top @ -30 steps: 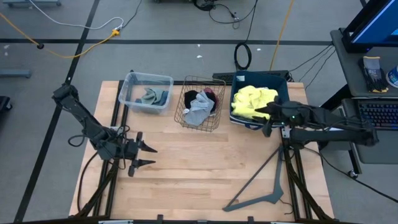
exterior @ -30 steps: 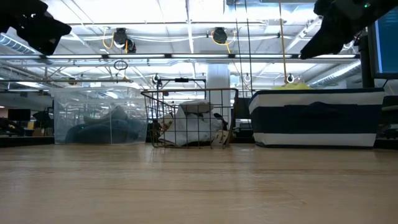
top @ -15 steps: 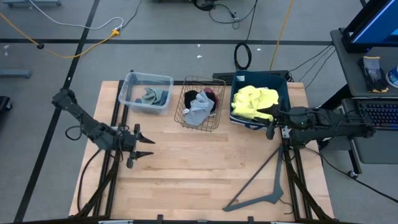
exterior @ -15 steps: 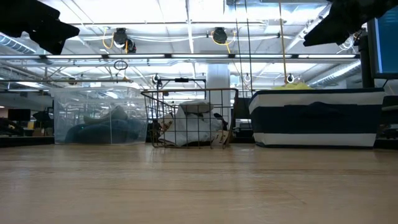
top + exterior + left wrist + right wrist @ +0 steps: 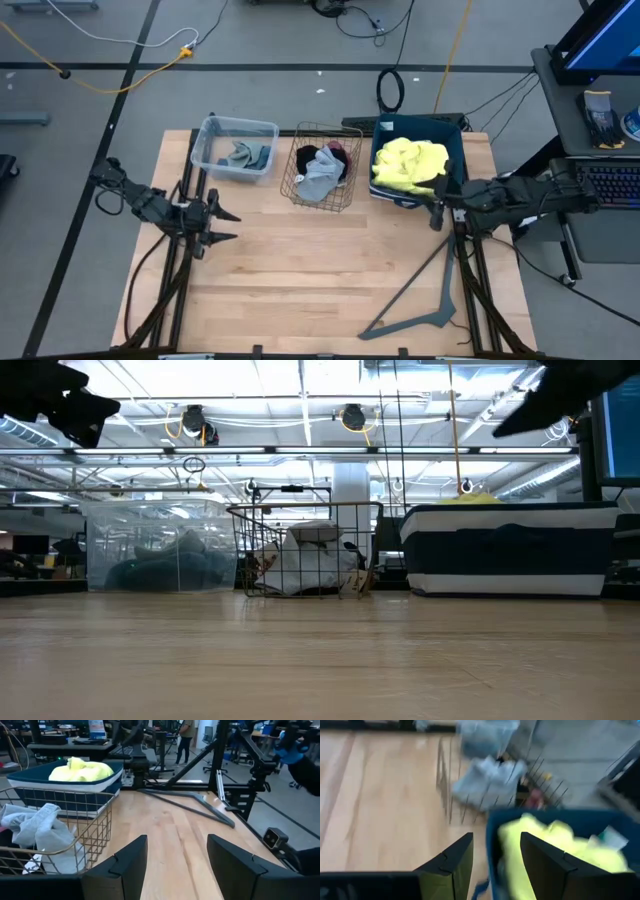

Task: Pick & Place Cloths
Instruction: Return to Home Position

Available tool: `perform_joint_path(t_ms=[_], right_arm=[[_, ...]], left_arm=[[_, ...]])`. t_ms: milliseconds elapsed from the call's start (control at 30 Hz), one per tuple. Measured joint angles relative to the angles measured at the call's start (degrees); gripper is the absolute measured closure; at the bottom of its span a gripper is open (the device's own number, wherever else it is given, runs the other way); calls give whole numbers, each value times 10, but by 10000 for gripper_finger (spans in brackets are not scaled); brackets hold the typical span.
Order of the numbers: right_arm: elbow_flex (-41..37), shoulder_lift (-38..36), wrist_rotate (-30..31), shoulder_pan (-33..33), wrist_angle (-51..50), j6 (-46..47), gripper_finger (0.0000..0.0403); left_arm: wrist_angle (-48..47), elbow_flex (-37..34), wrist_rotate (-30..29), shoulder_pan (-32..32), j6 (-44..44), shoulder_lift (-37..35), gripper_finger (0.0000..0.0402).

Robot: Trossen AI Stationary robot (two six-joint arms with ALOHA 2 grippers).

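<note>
Three containers sit in a row along the far side of the desk (image 5: 300,280): clear bin (image 5: 238,122) at left, gold wire basket (image 5: 328,126) in the mid, blue bin (image 5: 455,140) at right. All the cloths in view are inside them, none on the bare wood.

Clear bin: grey-green cloth (image 5: 238,153) w/ a bluish cloth (image 5: 260,158) touching it. Basket: light grey cloth (image 5: 318,182) at the near side, black cloth (image 5: 310,156) and maroon cloth (image 5: 340,150) behind it. Blue bin: yellow cloth (image 5: 408,165) heaped up. In the low view its top just shows over the rim.

The left hand (image 5: 230,226) is over the desk's left part, nearer than the clear bin and apart from it, pointing across twd the right side. Its fingers are spread wide w/ nothing btwn them. The left wrist view shows bare wood through the gap, w/ the basket and blue bin off to one side.

The right hand (image 5: 437,204) is just beside the blue bin's near right corner, pointing twd the left side. Fingers apart, holding nothing. The right wrist view looks past them at the yellow cloth and the bin's rim.

In the low view both arms are high up, well clear of the wood.

A grey V-shaped bar (image 5: 200,813) lies flat on the near right part of the desk, apart from all three containers.
</note>
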Motion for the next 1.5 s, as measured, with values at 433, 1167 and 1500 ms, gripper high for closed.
perform_joint_path(t_ms=[433,1167,1500], right_arm=[[-23,-128,-129,2,-53,43,248],[-270,-188,-220,2,244,0,248],[-306,-207,-218,2,250,-19,248]], left_arm=[[28,-22,0,-1,9,1,192],[130,-81,11,0,64,1,192],[120,-81,9,6,58,1,192]])
